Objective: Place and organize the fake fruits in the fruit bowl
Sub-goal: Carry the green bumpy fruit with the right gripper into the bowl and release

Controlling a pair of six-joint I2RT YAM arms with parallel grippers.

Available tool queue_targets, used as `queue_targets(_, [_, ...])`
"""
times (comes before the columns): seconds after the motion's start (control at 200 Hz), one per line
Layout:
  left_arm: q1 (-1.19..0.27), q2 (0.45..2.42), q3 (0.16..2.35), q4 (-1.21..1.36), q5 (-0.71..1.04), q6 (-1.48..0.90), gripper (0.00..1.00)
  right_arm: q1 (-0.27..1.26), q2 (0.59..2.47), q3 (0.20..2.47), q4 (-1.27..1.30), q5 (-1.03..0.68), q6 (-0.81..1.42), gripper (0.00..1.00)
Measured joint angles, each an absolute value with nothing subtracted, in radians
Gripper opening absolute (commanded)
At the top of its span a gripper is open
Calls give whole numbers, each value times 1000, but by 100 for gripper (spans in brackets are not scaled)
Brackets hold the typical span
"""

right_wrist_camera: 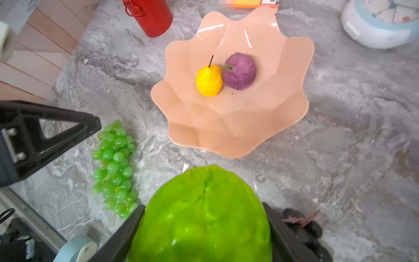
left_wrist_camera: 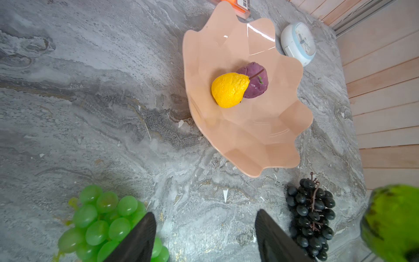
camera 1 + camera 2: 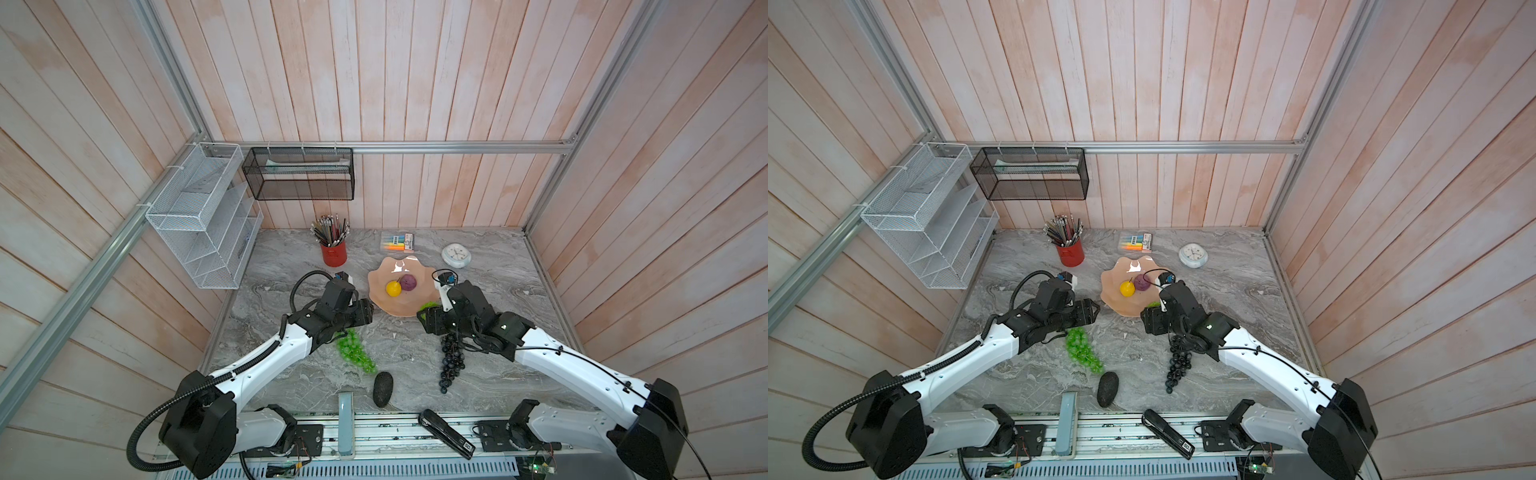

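The peach-pink fruit bowl (image 3: pixel 399 306) (image 1: pixel 235 127) sits mid-table and holds the small yellow ball (image 3: pixel 393 288) (image 2: pixel 229 89) and the small purple ball (image 3: pixel 409 281) (image 2: pixel 256 81), touching each other. My right gripper (image 1: pixel 203 206) is shut on the bumpy lime-green ball (image 1: pixel 204 217) (image 3: pixel 428 308), just off the bowl's near right rim. My left gripper (image 2: pixel 205 229) hangs open and empty over bare table left of the bowl. The green grape bunch (image 3: pixel 355 353), the black-purple grape bunch (image 3: pixel 451 365) and the dark avocado (image 3: pixel 382 389) lie on the table nearer the front.
A red pencil cup (image 3: pixel 333 253), a highlighter pack (image 3: pixel 398 242) and a white clock (image 3: pixel 456 255) stand behind the bowl. A black stapler (image 3: pixel 446 432) lies on the front rail. A white wire rack (image 3: pixel 203 216) and a black mesh basket (image 3: pixel 299 174) hang on the walls.
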State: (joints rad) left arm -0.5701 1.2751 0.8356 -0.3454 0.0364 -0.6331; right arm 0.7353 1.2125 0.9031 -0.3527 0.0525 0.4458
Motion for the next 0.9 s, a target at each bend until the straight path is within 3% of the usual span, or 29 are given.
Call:
queue_targets(0.535, [-570,1161,798,-418,20,-667,71,626,1665,1077,-145,-30,239,52])
queue_targets(0.9, [-570,1150,797,-434,18,-671,72,606,1804,1118,-120,-79,208,59])
